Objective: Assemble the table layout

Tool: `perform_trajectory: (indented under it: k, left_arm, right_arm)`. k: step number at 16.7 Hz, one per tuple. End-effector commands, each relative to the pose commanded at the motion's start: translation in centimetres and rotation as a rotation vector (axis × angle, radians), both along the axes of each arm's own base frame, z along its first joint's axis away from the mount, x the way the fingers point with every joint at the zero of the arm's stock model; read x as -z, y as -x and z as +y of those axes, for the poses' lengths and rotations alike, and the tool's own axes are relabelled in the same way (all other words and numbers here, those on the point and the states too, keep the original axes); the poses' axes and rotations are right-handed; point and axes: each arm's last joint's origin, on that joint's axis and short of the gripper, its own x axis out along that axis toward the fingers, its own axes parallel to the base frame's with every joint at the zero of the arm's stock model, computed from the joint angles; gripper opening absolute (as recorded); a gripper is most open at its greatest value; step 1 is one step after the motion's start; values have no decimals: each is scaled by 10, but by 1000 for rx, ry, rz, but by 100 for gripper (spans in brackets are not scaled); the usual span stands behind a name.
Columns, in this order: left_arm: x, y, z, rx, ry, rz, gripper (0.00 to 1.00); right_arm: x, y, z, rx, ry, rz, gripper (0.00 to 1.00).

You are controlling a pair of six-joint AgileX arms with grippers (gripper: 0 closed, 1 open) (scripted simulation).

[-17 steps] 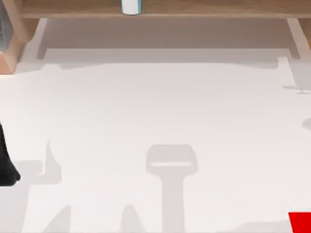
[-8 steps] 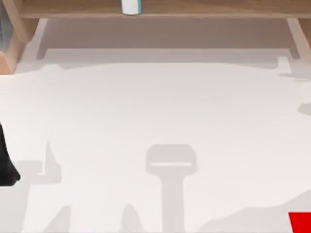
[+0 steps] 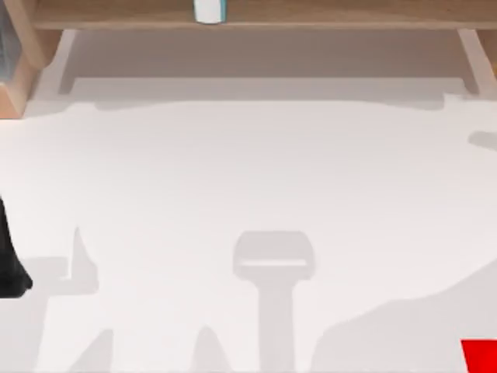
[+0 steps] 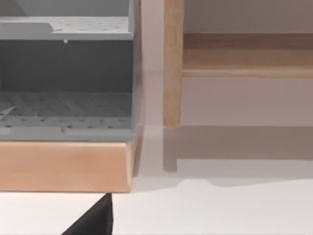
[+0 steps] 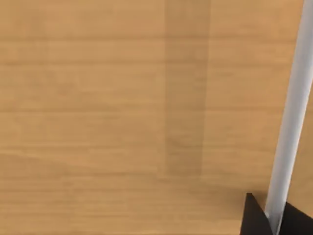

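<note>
1. The broad, flat, matte white surface (image 3: 248, 179) spreads across almost the whole top view, from the wooden frame at the far edge down to the near edge; soft grey shadows lie on it, among them a paddle-shaped one near the middle of the near half and a large one at the near right.
2. The left arm's end effector (image 3: 9, 264) appears as a dark shape at the top view's left edge, over the near-left part of the white surface. A dark tip of it (image 4: 93, 220) shows in the left wrist view, just above the white surface (image 4: 220, 210). Whether it is wide or narrow I cannot tell.
3. In the right wrist view a dark part of the right arm's end effector (image 5: 261, 218) shows at the picture's edge, beside a thin pale grey bar (image 5: 293, 107) and close before a light wooden panel (image 5: 122, 112). Its opening cannot be told.
4. A light wooden shelf frame (image 3: 311, 14) runs along the far edge of the surface, its post (image 4: 172, 63) standing on the white top.
5. A small white cylinder with a teal edge (image 3: 208, 10) stands on the shelf board, left of centre.
6. At the far left, a grey perforated tray unit (image 4: 66, 73) sits on a light wooden base (image 4: 63, 164).
7. A flat bright red piece (image 3: 481, 356) lies at the near right corner of the surface.
</note>
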Motion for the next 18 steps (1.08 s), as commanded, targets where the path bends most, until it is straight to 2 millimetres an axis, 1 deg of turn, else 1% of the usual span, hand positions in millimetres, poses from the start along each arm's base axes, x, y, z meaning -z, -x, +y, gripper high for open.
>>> perform_trajectory:
  k: [2,5,18]
  left_arm:
    - [0,0,0,0,0,0,100]
    - [0,0,0,0,0,0,100]
    - [0,0,0,0,0,0,100]
  right_arm:
    - [3,-5,3,-1,-5,8,0]
    - [3,-5,3,-1,-5,8,0]
    - [3,-5,3,-1,-5,8,98]
